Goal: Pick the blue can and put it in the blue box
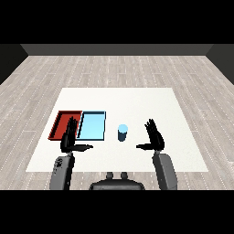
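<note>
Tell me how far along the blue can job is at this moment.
Nothing looks done yet. The blue can stands upright on the white table, just right of the light blue tray, untouched. Both the right hand and left hand are open and hold nothing. Left: grasp the can, carry it over, and set it in the tray.

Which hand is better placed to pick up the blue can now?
Probably the right hand: the blue can stands just beside its open fingers, with bare table between. The left hand hovers farther away, by the red tray.

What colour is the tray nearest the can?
Light blue tray, beside the blue can; head view.
</note>
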